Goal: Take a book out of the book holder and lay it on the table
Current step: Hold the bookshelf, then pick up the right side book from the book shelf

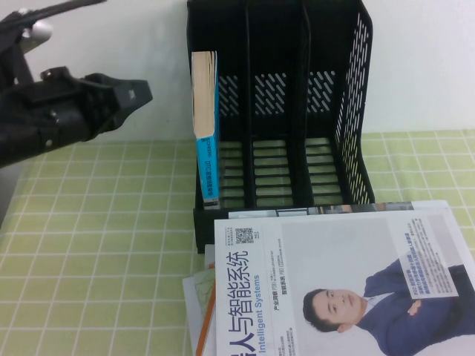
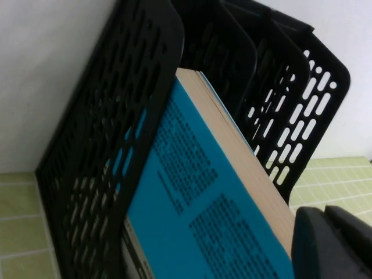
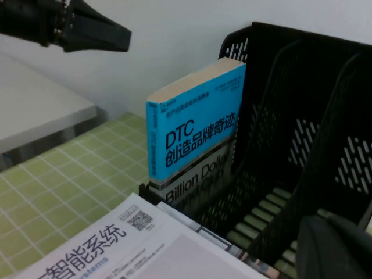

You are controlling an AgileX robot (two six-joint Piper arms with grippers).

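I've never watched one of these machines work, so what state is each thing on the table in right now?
book: upright in the holder's leftmost compartment, not yet removed.
book holder: standing, other two compartments empty.
white book: lying flat in front of the holder.
left gripper: raised left of the holder, holding nothing.
right gripper: shut, raised by the holder.

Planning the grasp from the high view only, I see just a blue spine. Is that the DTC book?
Observer: Yes; the right wrist view shows the book, cover printed "DTC", in the book holder, end compartment.
Operator: Where is the right tool?
Observer: The right tool, shut, sits in front of the book holder's open compartments.
Operator: And the left tool's camera?
Observer: The left tool hovers left of the book holder; its camera shows the back cover, blue with dark print.
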